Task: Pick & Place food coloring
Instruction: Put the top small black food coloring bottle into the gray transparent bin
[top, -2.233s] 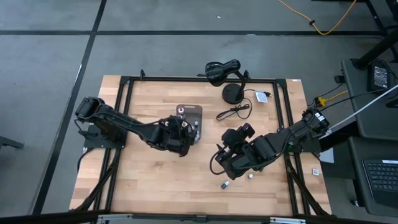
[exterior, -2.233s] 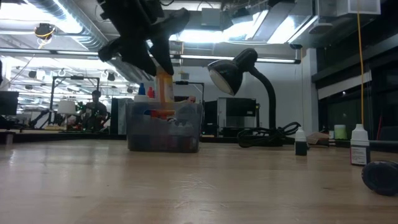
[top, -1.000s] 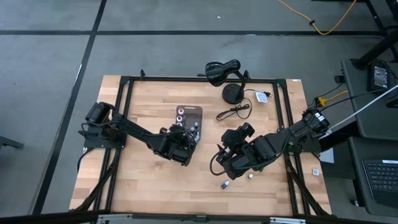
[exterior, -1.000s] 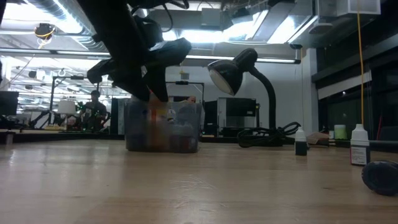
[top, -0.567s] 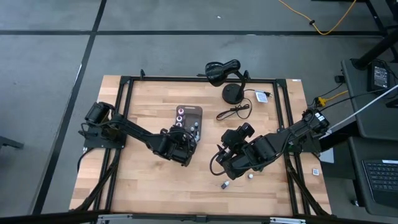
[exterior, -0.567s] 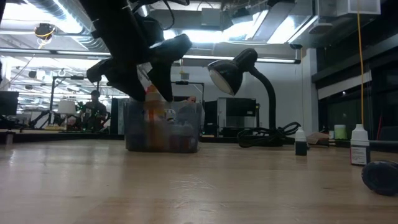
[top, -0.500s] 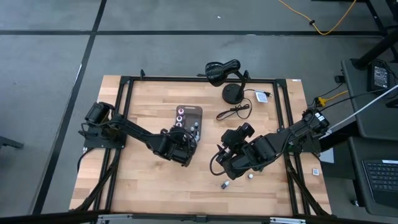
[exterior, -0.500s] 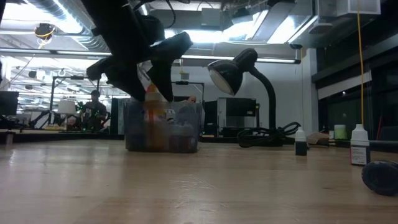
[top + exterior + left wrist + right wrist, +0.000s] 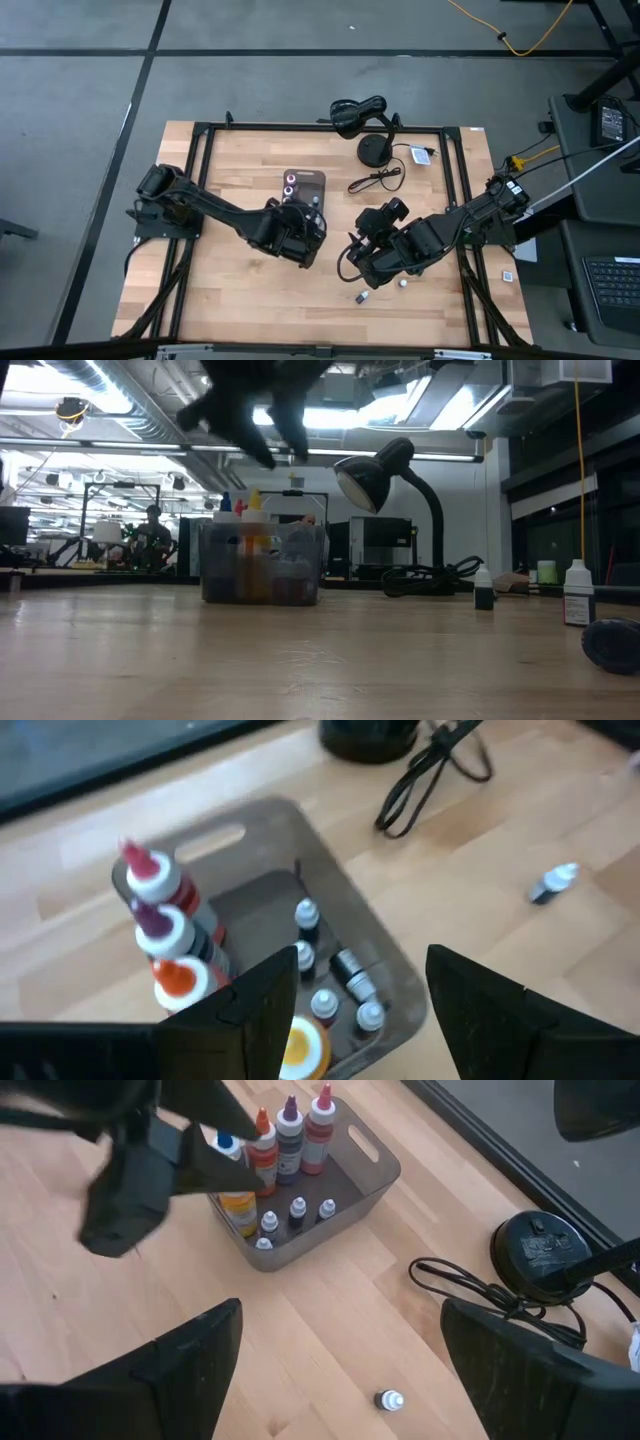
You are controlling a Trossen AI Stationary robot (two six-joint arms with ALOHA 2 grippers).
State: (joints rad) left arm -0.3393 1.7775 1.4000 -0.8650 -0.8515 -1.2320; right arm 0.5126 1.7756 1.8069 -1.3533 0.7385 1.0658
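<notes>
A gray tray [image 9: 303, 188] holds several food coloring bottles: tall ones with pink, purple and orange caps [image 9: 160, 925] and small white-capped ones [image 9: 330, 985]. An orange-yellow bottle [image 9: 254, 555] stands upright in the tray on its base; it also shows in the left wrist view [image 9: 304, 1048]. My left gripper [image 9: 362, 960] is open and empty above the tray's near end [image 9: 305, 228]. My right gripper [image 9: 342, 1310] is open and empty over the table right of the tray [image 9: 358, 255]. Two small bottles [image 9: 361, 297] [image 9: 403, 283] are on the table near it.
A black desk lamp [image 9: 358, 112] with a round base [image 9: 375, 150] and cable [image 9: 375, 180] stands at the far side. A loose small bottle [image 9: 390, 1400] lies on bare wood toward the table's near side. Free room lies at the table's near left.
My left gripper has let go of the orange-yellow bottle and risen clear above the tray, shifting slightly toward the table's right edge. The bottle, tilted in the fingers half a second ago, now stands upright in the tray.
</notes>
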